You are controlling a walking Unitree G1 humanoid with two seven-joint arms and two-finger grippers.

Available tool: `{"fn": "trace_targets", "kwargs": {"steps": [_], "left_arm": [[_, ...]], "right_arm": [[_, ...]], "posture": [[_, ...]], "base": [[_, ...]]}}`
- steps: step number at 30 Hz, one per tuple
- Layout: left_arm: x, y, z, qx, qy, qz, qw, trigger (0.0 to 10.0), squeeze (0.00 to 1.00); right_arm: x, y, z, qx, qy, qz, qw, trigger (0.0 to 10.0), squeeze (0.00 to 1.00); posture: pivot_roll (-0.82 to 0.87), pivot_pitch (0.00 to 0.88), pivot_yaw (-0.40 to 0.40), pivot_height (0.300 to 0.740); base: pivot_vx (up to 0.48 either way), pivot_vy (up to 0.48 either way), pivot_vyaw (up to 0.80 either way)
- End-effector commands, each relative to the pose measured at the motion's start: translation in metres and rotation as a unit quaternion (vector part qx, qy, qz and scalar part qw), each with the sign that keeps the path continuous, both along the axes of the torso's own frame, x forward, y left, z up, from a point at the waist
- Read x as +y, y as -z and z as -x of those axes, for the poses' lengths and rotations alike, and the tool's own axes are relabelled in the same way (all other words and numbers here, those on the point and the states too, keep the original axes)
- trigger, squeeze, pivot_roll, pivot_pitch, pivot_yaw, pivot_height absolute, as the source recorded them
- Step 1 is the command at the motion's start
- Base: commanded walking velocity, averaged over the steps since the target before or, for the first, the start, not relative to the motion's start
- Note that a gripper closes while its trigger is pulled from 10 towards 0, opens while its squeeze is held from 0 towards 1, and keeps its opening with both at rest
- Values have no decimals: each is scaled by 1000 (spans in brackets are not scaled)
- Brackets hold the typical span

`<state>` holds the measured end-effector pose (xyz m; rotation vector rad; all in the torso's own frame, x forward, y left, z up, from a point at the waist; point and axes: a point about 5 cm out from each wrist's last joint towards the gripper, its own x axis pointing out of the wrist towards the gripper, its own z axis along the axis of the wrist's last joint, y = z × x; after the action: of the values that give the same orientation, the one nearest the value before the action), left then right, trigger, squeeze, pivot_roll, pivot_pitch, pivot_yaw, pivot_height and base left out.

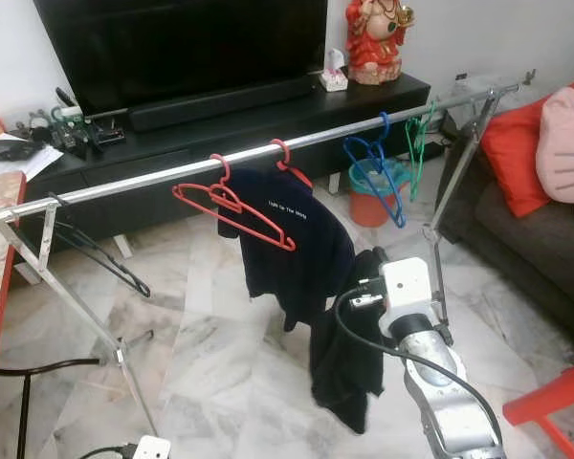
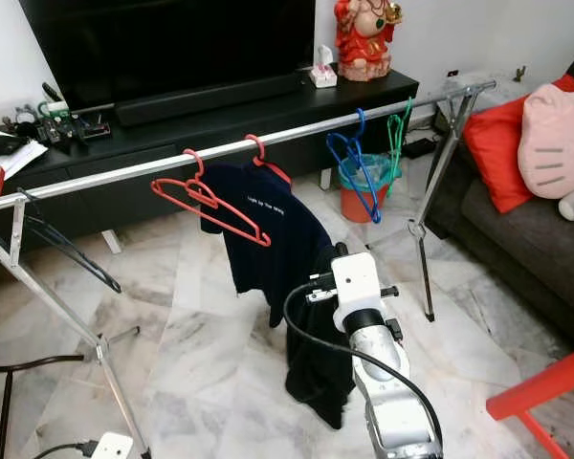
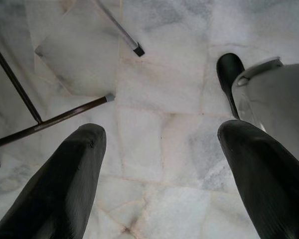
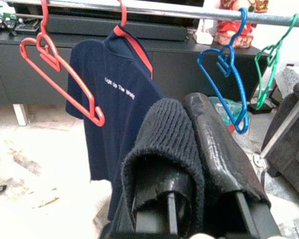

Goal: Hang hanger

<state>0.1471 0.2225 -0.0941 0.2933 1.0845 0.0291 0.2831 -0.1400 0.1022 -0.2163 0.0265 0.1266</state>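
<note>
The right gripper [image 4: 199, 149], nearest, pinches a black garment [image 1: 349, 368] between closed fingers, below the rail [image 1: 258, 153]. The left gripper [image 3: 162, 164] hangs wide open over the floor [image 3: 159, 99]. On the rail hang an empty red hanger [image 1: 231, 206], a navy shirt [image 1: 297, 239], then blue [image 1: 373, 172] and green [image 1: 418, 143] hangers.
</note>
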Motion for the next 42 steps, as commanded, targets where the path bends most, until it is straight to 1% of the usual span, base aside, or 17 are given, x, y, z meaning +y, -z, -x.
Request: {"fn": "trace_targets", "kwargs": {"steps": [1, 4, 6, 9, 11, 15, 16, 18, 22, 24, 26, 27, 31, 34, 37, 41, 42], "left_arm": [[5, 3, 10, 13, -3, -8, 1000, 10000, 0], [8, 4, 16, 17, -10, -10, 1000, 10000, 0], [11, 5, 22, 25, -14, -17, 999, 10000, 0], [11, 6, 25, 29, -14, -17, 999, 10000, 0], [9, 7, 28, 27, -24, -14, 999, 10000, 0], [6, 7, 25, 16, -26, -12, 999, 10000, 0], [5, 6, 22, 13, -27, -11, 999, 10000, 0], [3, 6, 20, 12, -28, -9, 999, 10000, 0], [-1, 6, 16, 15, -20, -8, 1000, 10000, 0], [-3, 5, 13, 12, -22, -7, 1000, 10000, 0], [-4, 5, 13, 11, -24, -6, 1000, 10000, 0], [-4, 5, 12, 7, -28, -5, 1000, 10000, 0], [-4, 5, 11, 4, -38, -2, 999, 10000, 0], [-3, 4, 11, 4, -38, -1, 999, 10000, 0], [-2, 4, 11, 5, -40, 0, 999, 10000, 0], [-2, 4, 10, 4, -39, 0, 999, 10000, 0], [-2, 4, 10, 3, -38, 0, 999, 10000, 0]], "right_arm": [[1, -6, 0, -21, 0, -6, 1000, 10000, 0], [3, -3, 3, -11, 1, -23, 1000, 10000, 0], [11, 2, 5, -1, -19, -20, 1000, 10000, 0], [12, 4, 6, 3, -25, -15, 1000, 10000, 0], [8, 0, 4, 2, -24, -15, 1000, 10000, 0], [5, -5, -2, -3, -34, -7, 999, 10000, 0], [5, -4, -5, -3, -38, -2, 999, 10000, 0], [5, -3, -7, -3, -37, 10, 999, 10000, 0], [3, -7, -7, -13, -22, 1, 1000, 10000, 0], [3, -6, -8, -11, -12, -7, 1000, 10000, 0], [3, -6, -8, -11, -13, -9, 1000, 10000, 0], [5, -5, -8, -5, -19, -11, 1000, 10000, 0], [6, -3, -9, 2, -37, -1, 999, 10000, 0], [-3, -4, -12, 1, -29, 3, 1000, 10000, 0], [-17, 2, -13, 11, -7, 10, 1000, 10000, 0], [-23, 4, -14, 15, -1, 13, 1000, 10000, 0], [-33, 7, -15, 22, 14, 9, 1000, 10000, 0]], "posture": [[-138, 0, 54, 740], [-113, 0, 43, 740], [-107, 0, 36, 740], [-96, 0, 22, 740], [-63, 0, -15, 740], [-35, 0, -37, 740], [-39, 0, -30, 740], [-50, 0, -18, 740], [-75, 0, -3, 740], [-75, 0, -14, 740], [-75, 0, -14, 740], [-71, 0, -28, 740], [-70, 0, -35, 740], [-81, 0, -32, 740], [-87, 0, -27, 740], [-90, 0, -25, 740], [-105, 0, -17, 740]], "base": [[0, -251, 800], [0, -256, 267], [0, -255, 0], [0, -267, 0], [0, -334, 0], [0, -344, 0], [0, -341, 0], [0, -341, 0], [0, -341, 347], [0, -341, 497], [0, -339, 244], [0, -337, 0], [0, -335, 0], [0, -316, 0], [0, -311, 0], [0, -309, 0], [0, -311, 0]]}}
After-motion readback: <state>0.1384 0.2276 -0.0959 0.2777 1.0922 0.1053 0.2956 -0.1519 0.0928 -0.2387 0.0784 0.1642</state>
